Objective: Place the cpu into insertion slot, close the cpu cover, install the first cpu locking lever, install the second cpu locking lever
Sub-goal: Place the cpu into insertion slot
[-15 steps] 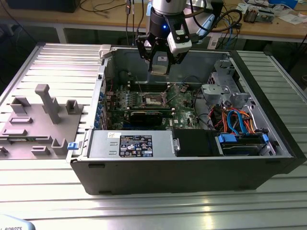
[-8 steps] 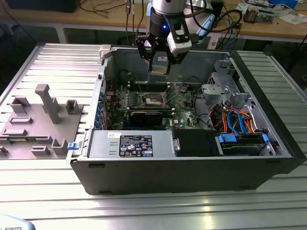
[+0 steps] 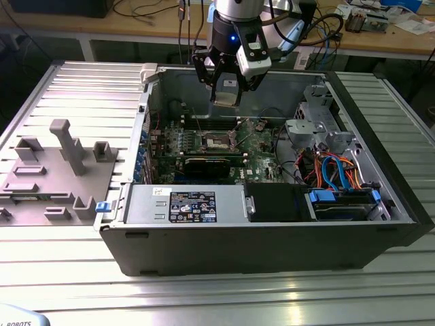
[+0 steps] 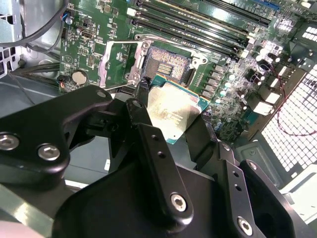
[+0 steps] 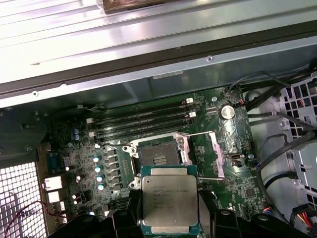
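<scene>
My gripper (image 3: 225, 92) hangs inside the open computer case, shut on the cpu (image 5: 168, 198), a flat silvery-tan square that I hold by its edges between my black fingers (image 4: 148, 129). In the second wrist view the cpu (image 4: 173, 106) hovers just above and beside the insertion slot (image 4: 166, 64), apart from it. The slot (image 5: 158, 153) lies bare with its dark centre showing, and it also appears on the green board (image 3: 219, 141) below my gripper. The cpu cover (image 5: 216, 148) is swung open to one side of the slot, and two thin wire levers (image 5: 200, 134) are raised.
Memory slots (image 5: 143, 121) run along one side of the slot. A grey power-supply box (image 3: 183, 204) sits at the case front, with a drive cage and coloured cables (image 3: 340, 180) at the exterior view's right. A grey fixture (image 3: 64, 163) stands outside on the table.
</scene>
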Tool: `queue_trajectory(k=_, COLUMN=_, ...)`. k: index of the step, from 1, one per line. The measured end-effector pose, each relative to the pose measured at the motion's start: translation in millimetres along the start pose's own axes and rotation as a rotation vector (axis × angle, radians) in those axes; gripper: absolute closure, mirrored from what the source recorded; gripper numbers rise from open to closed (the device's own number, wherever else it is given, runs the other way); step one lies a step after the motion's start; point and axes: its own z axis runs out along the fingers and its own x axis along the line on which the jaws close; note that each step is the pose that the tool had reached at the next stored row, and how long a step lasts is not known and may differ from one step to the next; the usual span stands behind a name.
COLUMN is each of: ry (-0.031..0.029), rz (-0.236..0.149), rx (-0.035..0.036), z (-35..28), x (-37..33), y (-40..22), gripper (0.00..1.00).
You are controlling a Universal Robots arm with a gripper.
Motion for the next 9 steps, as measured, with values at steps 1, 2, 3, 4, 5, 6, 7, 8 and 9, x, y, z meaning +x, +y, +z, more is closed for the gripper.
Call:
queue_trajectory(k=1, ry=-0.0001, rz=0.001, rx=-0.0001, z=0.0, x=0.0, y=0.0, gripper=0.46)
queue_trajectory(k=2, ry=-0.0001, rz=0.002, rx=-0.0001, z=0.0, x=0.0, y=0.0, gripper=0.46)
queue_trajectory(k=3, ry=-0.0001, rz=0.002, rx=0.0, z=0.0, x=0.0, y=0.0, gripper=0.46)
queue_trajectory(k=4, ry=-0.0001, rz=0.003, rx=-0.0001, z=0.0, x=0.0, y=0.0, gripper=0.46)
queue_trajectory(k=5, ry=-0.0002, rz=0.003, rx=-0.0001, z=0.0, x=0.0, y=0.0, gripper=0.46)
queue_trajectory(k=6, ry=-0.0002, rz=0.004, rx=-0.0001, z=0.0, x=0.0, y=0.0, gripper=0.46)
queue_trajectory(k=7, ry=-0.0002, rz=0.005, rx=-0.0001, z=0.0, x=0.0, y=0.0, gripper=0.46)
queue_trajectory(k=8, ry=-0.0003, rz=0.005, rx=-0.0001, z=0.0, x=0.0, y=0.0, gripper=0.46)
queue_trajectory(k=9, ry=-0.0004, rz=0.006, rx=-0.0001, z=0.0, x=0.0, y=0.0, gripper=0.46)
